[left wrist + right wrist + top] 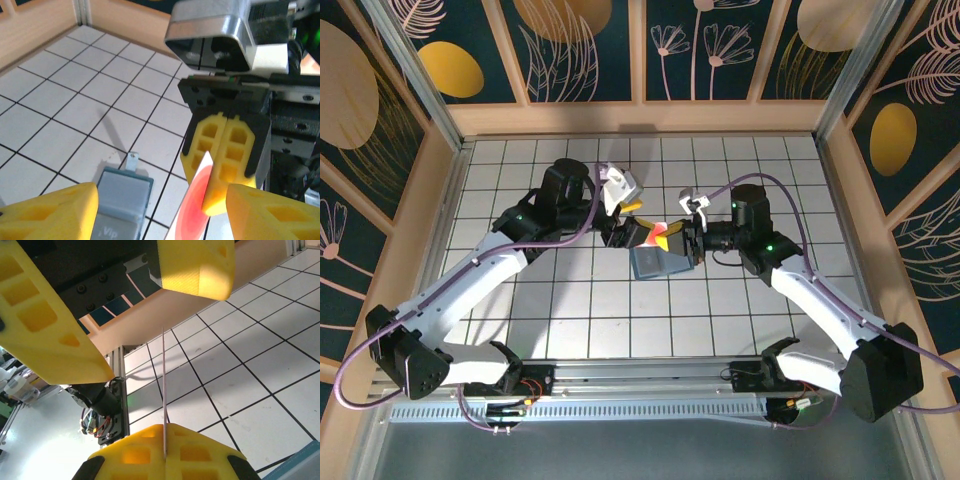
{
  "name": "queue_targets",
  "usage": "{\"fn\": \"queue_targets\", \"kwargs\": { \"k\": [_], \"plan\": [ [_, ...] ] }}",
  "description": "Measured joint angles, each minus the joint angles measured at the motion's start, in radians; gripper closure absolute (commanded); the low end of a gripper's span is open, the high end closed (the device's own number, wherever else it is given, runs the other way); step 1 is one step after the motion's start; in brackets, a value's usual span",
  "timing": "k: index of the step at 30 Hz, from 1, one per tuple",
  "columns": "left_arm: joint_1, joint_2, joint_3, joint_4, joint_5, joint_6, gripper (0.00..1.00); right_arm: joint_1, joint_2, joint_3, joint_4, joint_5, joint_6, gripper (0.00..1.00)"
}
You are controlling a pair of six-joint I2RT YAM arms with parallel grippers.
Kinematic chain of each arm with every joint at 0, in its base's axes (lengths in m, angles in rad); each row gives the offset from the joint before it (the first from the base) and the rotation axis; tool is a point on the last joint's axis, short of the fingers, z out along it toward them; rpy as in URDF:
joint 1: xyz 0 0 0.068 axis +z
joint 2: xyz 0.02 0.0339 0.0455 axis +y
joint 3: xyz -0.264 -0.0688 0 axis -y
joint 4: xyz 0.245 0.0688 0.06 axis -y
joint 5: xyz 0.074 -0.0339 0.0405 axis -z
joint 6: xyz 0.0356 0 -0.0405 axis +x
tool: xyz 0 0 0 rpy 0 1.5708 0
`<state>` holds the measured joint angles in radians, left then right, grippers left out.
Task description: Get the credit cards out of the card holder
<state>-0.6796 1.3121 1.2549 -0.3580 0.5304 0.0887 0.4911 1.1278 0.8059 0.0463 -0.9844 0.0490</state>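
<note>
The right gripper [224, 155] clamps a credit card [192, 215]; the left gripper [161, 200] stands open around it.

Both arms reach in over the tiled table [600, 320] and their pincers meet nose to nose. The card holder [660, 263] lies flat on the tiles just beneath that meeting point, a little to the right pincer's side and apart from both. The salmon-red card is clear of the holder, with one end pinched between the right pincer's closed jaws. Its long axis runs straight out from the right pincer toward the left one. It passes edge-on between the left fingers [50, 325], which are spread to either side and not touching it. As I judge it, carrying the card aside falls to the left arm. Whether more cards sit in the holder cannot be told.
</note>
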Motion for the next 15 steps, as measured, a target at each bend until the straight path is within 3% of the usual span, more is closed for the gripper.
{"fn": "queue_targets", "kwargs": {
  "k": [10,15],
  "plan": [
    [0.013,0.008,0.000,-0.080,0.029,0.095,0.41,0.000,-0.004,0.005,-0.007,-0.005,-0.018,1.00],
    [0.027,0.042,0.000,-0.114,0.075,0.138,0.65,0.000,-0.014,0.005,-0.008,-0.009,-0.018,1.00]
  ]
}}
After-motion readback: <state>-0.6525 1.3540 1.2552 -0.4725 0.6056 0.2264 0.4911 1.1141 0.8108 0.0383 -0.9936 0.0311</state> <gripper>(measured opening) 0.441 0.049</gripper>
